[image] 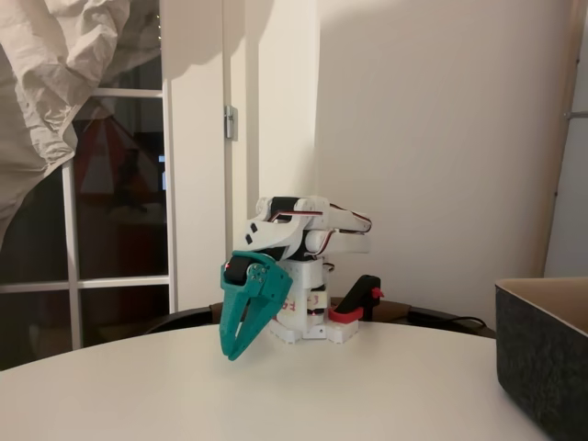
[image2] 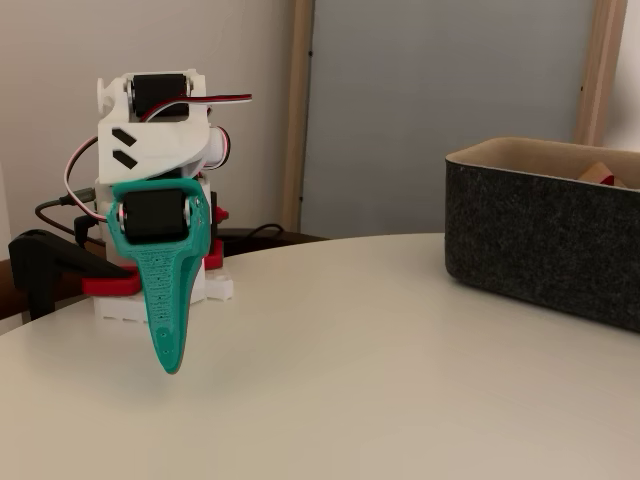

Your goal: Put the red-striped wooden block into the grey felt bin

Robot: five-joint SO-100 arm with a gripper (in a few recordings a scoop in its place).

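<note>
Hanging tip-down just above the desk (image: 367, 390), with the teal claw (image: 231, 351) drawn together to a single point and gripping nothing. Showing edge-on as one narrow blade in a fixed view, claw (image2: 170, 362), with no daylight between the fingers and bare desk directly beneath the tip. Looking parked rather than mid-reach: folded back right behind and above the claw, the white arm (image: 294, 230), tucked over its own base, with the red clamp (image2: 110, 285) just behind the claw at desk level.

Moving outward from the claw: nothing lying on the desk beneath it or between it and the bin in both fixed views. Well apart from the claw, off to its right in both fixed views, the grey felt bin (image2: 540, 240), upright, tan lining showing along the rim. Peeking over the near rim inside that bin, a light-brown wooden corner with a touch of red, most likely the red-striped wooden block (image2: 600, 173); mostly hidden by the wall, so stripes not made out and resting pose impossible to tell.

Judging from that: drop apparently done, block inside the bin and no longer in the claw. Seemingly nothing left of the task itself beyond sitting at rest
</note>
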